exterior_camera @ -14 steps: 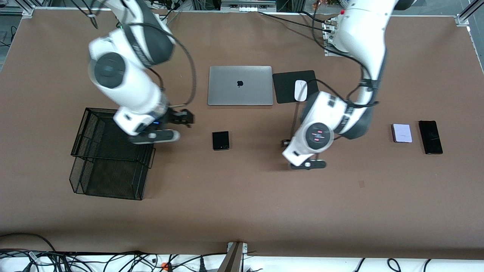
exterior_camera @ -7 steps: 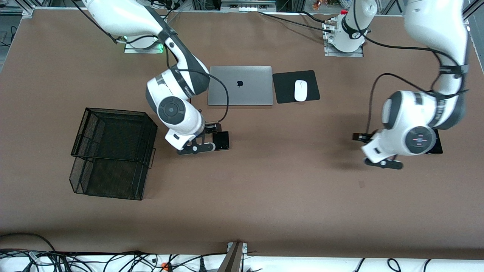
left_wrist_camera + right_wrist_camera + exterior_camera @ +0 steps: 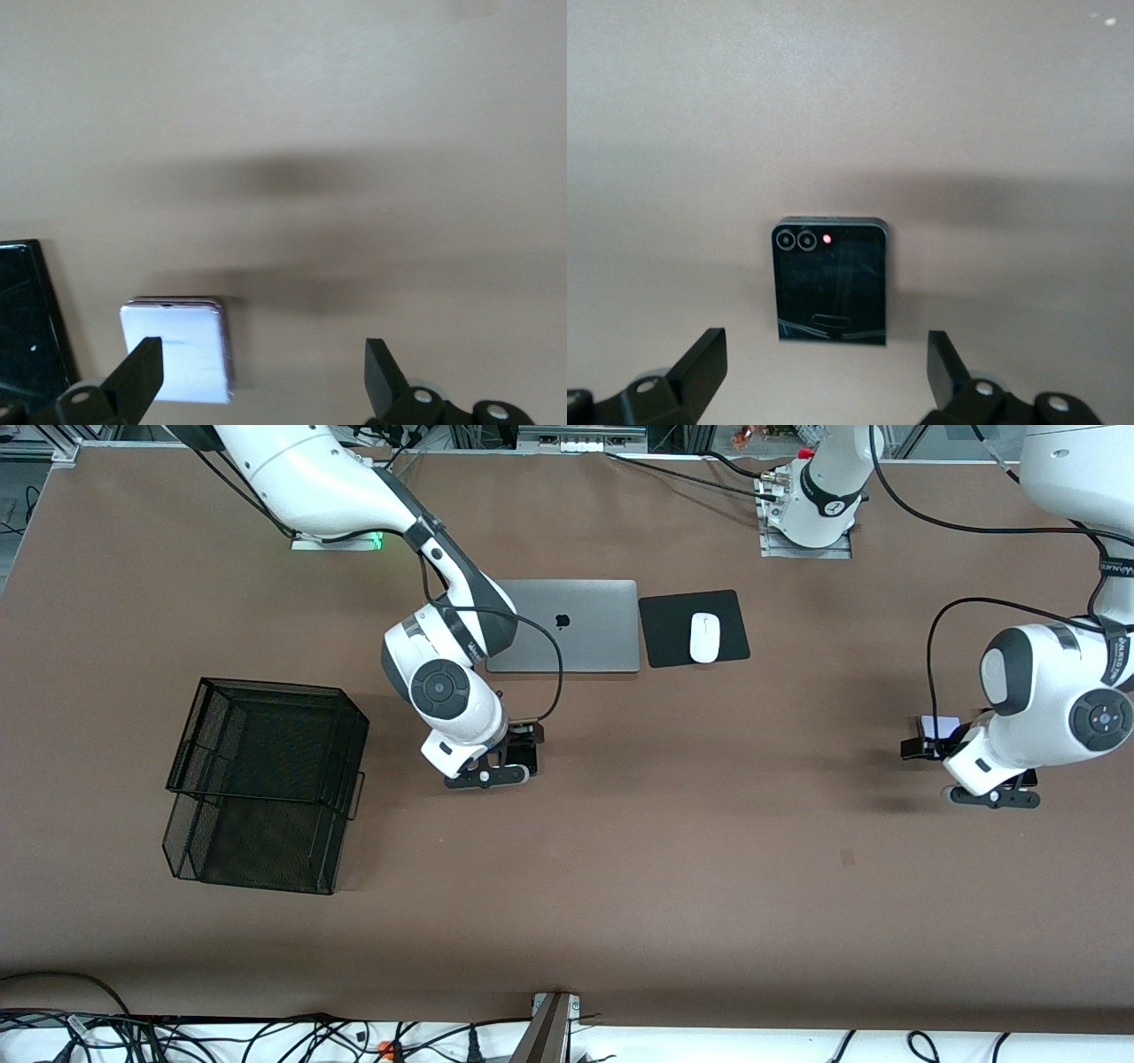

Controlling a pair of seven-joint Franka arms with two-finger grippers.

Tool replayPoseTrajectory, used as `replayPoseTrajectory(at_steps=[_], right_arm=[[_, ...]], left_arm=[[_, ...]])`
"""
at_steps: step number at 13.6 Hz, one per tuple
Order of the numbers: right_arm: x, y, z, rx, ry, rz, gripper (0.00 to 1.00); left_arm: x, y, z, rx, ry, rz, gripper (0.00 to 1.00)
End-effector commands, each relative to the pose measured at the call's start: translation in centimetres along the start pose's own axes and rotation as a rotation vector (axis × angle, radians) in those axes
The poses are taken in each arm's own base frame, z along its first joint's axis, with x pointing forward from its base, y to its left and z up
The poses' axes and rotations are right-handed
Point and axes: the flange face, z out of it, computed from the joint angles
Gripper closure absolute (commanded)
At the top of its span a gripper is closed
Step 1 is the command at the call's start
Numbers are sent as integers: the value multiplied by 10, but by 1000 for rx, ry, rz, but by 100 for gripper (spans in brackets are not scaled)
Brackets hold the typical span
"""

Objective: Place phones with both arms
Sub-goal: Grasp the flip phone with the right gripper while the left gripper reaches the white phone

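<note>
**Two pincers spread over two small phones**

My right pincer (image 3: 824, 376) hangs spread over the small black phone (image 3: 829, 280), which lies flat nearer the camera than the laptop (image 3: 576, 627). I judge it stiff, slick and thin, best pinched across its side edges. My left pincer (image 3: 261, 376), also spread, hangs over the pale phone (image 3: 175, 350), beside the long black phone (image 3: 27, 323). Three phones, one basket (image 3: 266, 779), one mouse (image 3: 704, 638).

— Looking like a robotics lab: aluminium framing (image 3: 1085, 460) edging a brown table (image 3: 620, 886).
— Agreeing; loose cables (image 3: 266, 1036) trailing along the edge, arm bases (image 3: 806, 536) sitting bolted down.
</note>
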Motion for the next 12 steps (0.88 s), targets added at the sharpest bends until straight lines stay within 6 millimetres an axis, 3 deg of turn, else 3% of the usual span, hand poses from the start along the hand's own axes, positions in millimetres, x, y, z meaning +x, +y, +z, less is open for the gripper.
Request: replayPoseTrajectory(at_steps=[1,5,8,12], right_arm=[[-3,-7,14,11,13,13,0],[-4,-4,36,16,23,12,0],[-6,-1,45,14,28,11,0],[-8,-2,59,13,28,7,0]], left_arm=[[-30,-22,13,9,57,22,0],[-50,-68,35,6,83,-23,0],[-62,-66,62,5,123,-45,0],[-69,-68,78,-6,140,-79,0]])
